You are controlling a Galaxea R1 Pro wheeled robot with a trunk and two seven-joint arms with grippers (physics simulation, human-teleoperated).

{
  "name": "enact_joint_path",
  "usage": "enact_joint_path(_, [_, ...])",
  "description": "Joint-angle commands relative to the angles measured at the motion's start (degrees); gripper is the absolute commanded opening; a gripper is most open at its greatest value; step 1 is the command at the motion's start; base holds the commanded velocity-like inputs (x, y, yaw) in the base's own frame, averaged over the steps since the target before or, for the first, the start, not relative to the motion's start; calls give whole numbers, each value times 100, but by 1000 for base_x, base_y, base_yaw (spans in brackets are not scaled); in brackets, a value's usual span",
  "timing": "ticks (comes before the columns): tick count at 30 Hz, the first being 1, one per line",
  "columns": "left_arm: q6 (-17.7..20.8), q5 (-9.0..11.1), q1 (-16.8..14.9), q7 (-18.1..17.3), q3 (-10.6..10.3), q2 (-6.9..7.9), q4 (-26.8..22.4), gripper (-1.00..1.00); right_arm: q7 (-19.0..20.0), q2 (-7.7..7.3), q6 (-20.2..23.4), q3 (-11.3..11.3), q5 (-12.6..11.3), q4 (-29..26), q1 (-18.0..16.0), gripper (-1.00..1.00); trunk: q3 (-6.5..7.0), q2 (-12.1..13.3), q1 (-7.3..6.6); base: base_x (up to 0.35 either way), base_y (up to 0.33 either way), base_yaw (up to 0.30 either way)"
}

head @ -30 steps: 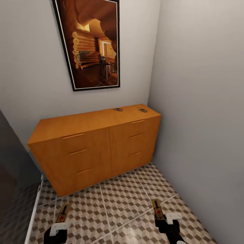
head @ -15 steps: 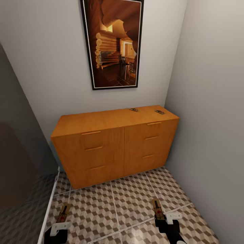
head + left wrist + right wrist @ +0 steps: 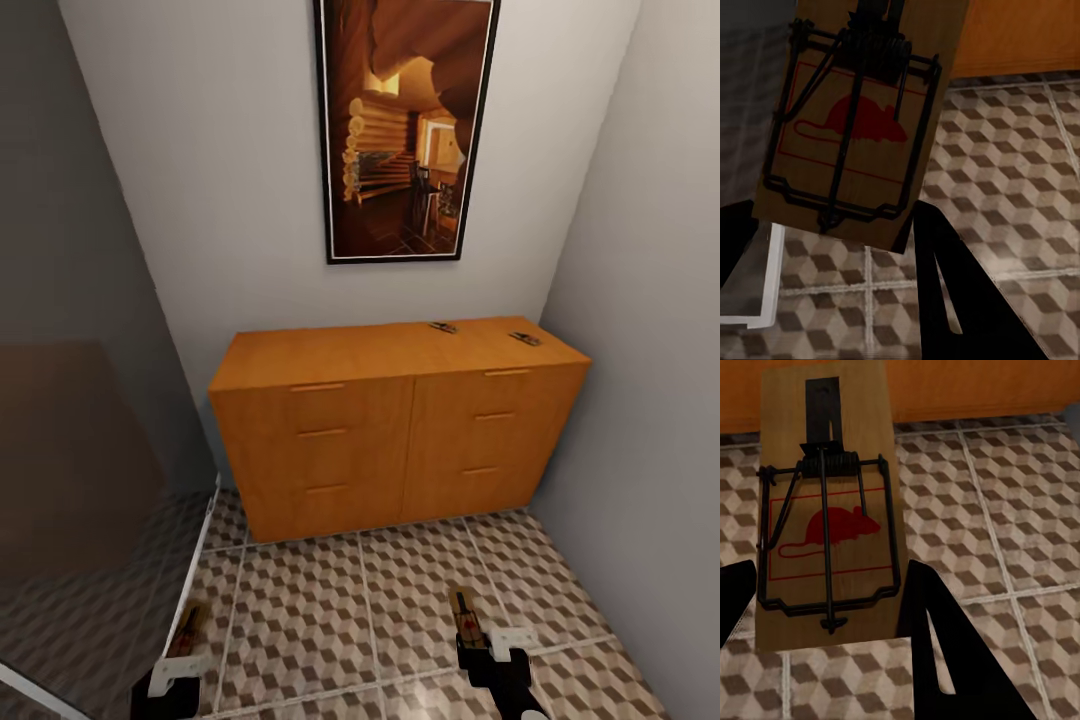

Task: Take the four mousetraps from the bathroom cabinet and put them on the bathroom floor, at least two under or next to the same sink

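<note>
The wide orange-brown wooden cabinet (image 3: pixel 400 425) has a smooth, satin finish with faint grain, and the flat tan wooden mousetrap (image 3: pixel 825 510) looks matt, carrying black wire and a printed red mouse. The brown-and-beige cube-patterned floor tiles (image 3: pixel 300 610) look smooth with a slight sheen, and the grey walls (image 3: pixel 230 200) are plain matt.

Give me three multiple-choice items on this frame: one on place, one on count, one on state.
1. Where do the two unheld mousetraps lie?
A. on the patterned tile floor
B. on top of the orange-brown wooden cabinet
C. in an open drawer

2. How many drawer fronts does the cabinet show?
A. four
B. six
C. eight

3. What is the left gripper doing?
A. open, empty
B. holding a tan wooden mousetrap
C. pulling a handle

Answers:
1 B: both traps rest on the cabinet top.
2 B: two columns of three.
3 B: the left gripper grips a mousetrap, as the right gripper does another.
</note>
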Motion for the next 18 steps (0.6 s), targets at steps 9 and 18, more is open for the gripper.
enact_joint_path(9, [-14,38,-5,-18,-29,-8,16,-100,-33,5,-16,-28,46,3,-2,-100,-5,-3,0,0,0,288])
enact_joint_path(18, [-13,38,-5,-18,-29,-9,16,-100,-33,5,-16,-28,46,3,-2,-100,-5,-3,0,0,0,288])
